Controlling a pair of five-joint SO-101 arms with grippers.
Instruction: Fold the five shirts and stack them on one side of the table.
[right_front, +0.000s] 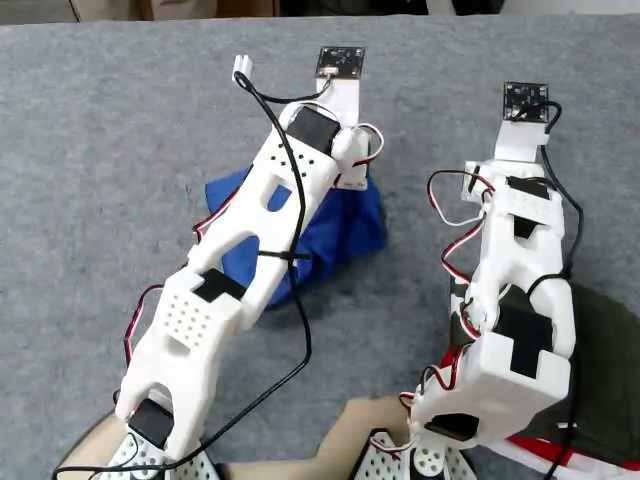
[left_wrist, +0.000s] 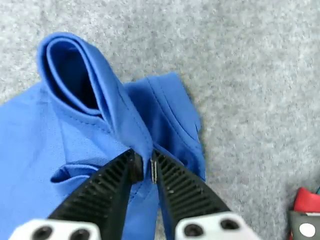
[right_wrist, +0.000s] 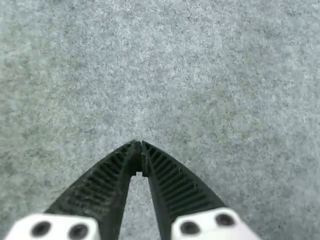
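Observation:
A blue shirt (right_front: 340, 225) lies bunched on the grey table, mostly under the left arm. In the left wrist view my left gripper (left_wrist: 146, 164) is shut on a raised fold of the blue shirt (left_wrist: 75, 130), with the cloth pinched between the black fingertips. My right gripper (right_wrist: 139, 150) is shut over bare grey felt with nothing in it. The right arm stands upright at the right of the high view, away from the blue shirt. A dark green shirt (right_front: 600, 360) lies at the right edge beside the right arm's base, with red cloth (right_front: 560, 455) under it.
The grey felt table (right_front: 120, 150) is open at the left and far side. Bare tan table top shows at the near edge between the arm bases. A small white connector (right_front: 243, 68) is on the black cable at the far end of the left arm. Black cables trail over the left arm.

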